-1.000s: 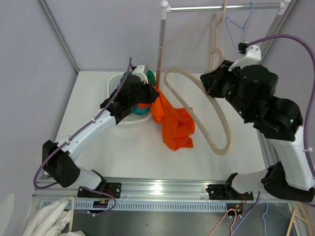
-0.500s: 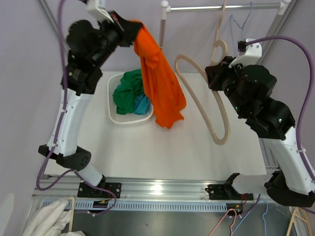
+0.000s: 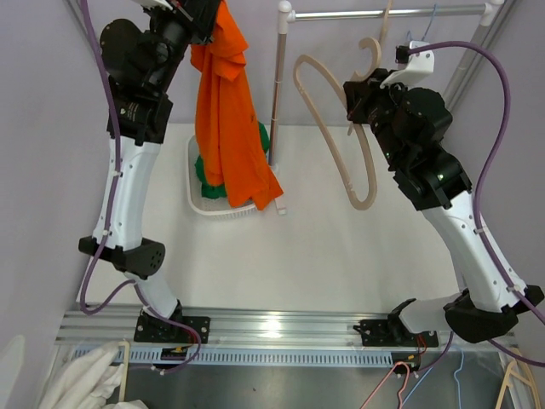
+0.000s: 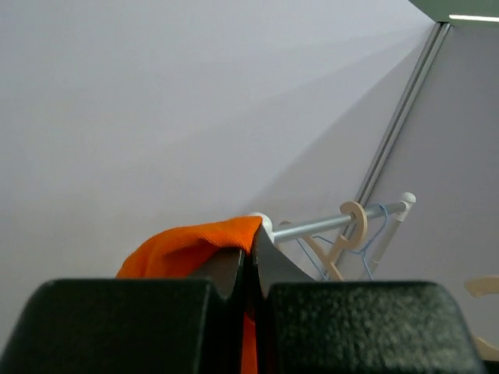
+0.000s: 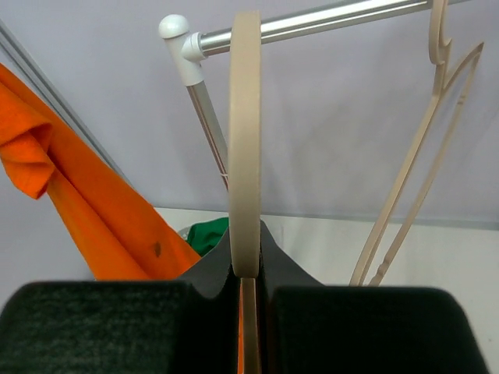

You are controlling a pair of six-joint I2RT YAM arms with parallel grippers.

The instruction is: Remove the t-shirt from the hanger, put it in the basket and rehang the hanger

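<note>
The orange t-shirt [image 3: 226, 119] hangs full length from my left gripper [image 3: 200, 13], which is raised high at the back left and shut on the cloth's top edge. Its lower hem dangles over the white basket [image 3: 194, 200]. In the left wrist view the orange t-shirt [image 4: 187, 241] bunches over my left gripper [image 4: 251, 249]. The beige hanger [image 3: 336, 145] is bare and apart from the shirt, held up in the air by my right gripper [image 3: 353, 98]. In the right wrist view my right gripper [image 5: 245, 273] is shut on the hanger [image 5: 245, 156].
Green clothes [image 3: 207, 175] lie in the basket. A clothes rail [image 3: 392, 13] on a white pole [image 3: 277, 94] crosses the back, with another beige hanger [image 5: 421, 156] on it. A white cloth [image 3: 77, 379] lies below the near rail.
The left arm rose from the basket and pulled the t-shirt up. The right arm moved the bare hanger toward the rail.
</note>
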